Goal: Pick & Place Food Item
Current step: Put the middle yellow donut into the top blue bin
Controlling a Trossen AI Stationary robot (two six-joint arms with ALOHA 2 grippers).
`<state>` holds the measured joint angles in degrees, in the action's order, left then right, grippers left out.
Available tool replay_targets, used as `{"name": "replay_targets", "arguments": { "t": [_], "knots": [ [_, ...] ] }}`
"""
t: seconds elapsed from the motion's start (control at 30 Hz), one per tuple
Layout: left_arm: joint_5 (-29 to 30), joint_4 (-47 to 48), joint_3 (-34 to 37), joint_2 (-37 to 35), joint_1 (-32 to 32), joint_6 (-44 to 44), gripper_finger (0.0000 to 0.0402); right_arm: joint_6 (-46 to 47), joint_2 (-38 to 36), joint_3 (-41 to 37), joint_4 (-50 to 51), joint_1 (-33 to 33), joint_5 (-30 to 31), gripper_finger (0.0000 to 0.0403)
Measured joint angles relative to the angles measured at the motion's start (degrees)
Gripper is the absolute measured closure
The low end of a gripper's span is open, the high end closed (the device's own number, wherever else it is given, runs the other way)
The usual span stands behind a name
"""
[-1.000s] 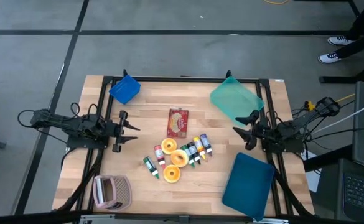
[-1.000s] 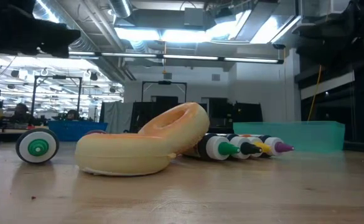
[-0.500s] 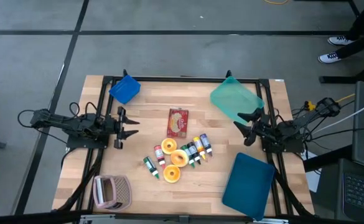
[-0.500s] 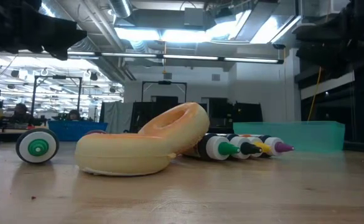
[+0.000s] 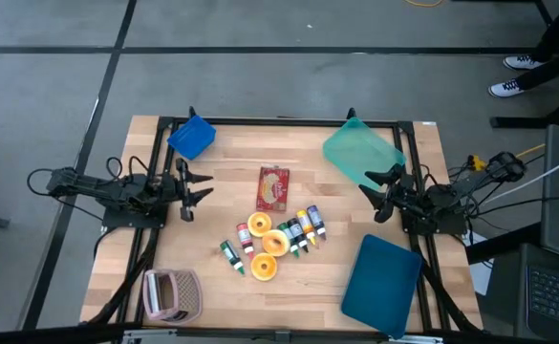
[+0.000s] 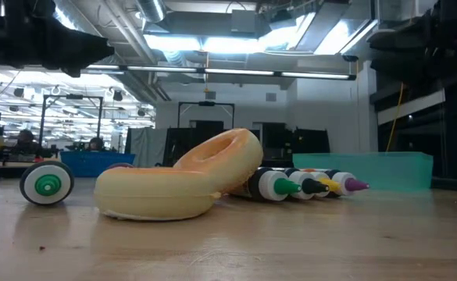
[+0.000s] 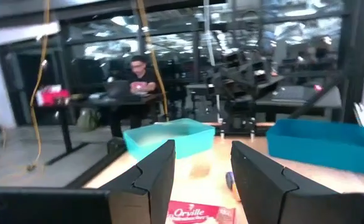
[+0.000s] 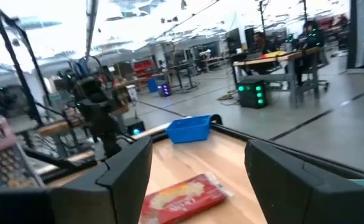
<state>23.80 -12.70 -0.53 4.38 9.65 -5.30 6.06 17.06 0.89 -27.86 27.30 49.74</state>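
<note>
A red popcorn packet (image 5: 272,187) lies flat at the table's middle, also in the left wrist view (image 7: 194,213) and the right wrist view (image 8: 182,196). Nearer the front lie three orange doughnuts (image 5: 268,243), one leaning on another (image 6: 224,160), among several small paint bottles (image 5: 303,229). My left gripper (image 5: 203,187) hovers open, left of the packet, with nothing between its fingers (image 7: 203,180). My right gripper (image 5: 373,187) hovers open, right of the packet, also with nothing between its fingers (image 8: 197,180).
A small blue bin (image 5: 192,138) stands at the far left, a pale teal bin (image 5: 360,153) at the far right, a dark teal tray (image 5: 382,282) at the near right and a pink basket (image 5: 171,293) at the near left. A person sits beyond the table (image 7: 141,74).
My left gripper has swung at the wrist toward the table's far edge, staying open and clear of everything. The packet, doughnuts and bottles have not moved.
</note>
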Motion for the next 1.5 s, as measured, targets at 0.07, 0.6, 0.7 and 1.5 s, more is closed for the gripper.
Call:
{"name": "replay_targets", "arguments": {
  "t": [0.07,0.6,0.7,1.5],
  "knots": [
    [-0.2,0.1,0.0,0.1,0.0,2.2,0.0249,1.0,0.0,0.0,-0.3,-0.9,-2.2,0.0149],
    [-1.7,2.8,-4.1,10.8,-5.9,3.4,0.0195,-5.4,5.8,6.2,-3.5,-9.9,-4.6,0.0149],
    [-6.1,2.7,-7.3,13.9,-8.6,2.6,0.0188,-10.1,10.0,11.0,-3.5,-12.1,-7.2,0.0149],
    [-28.0,16.0,-30.3,58.2,-15.6,-3.0,0.0202,-12.7,38.8,30.6,6.0,-19.9,-4.6,0.0149]
  ]
}}
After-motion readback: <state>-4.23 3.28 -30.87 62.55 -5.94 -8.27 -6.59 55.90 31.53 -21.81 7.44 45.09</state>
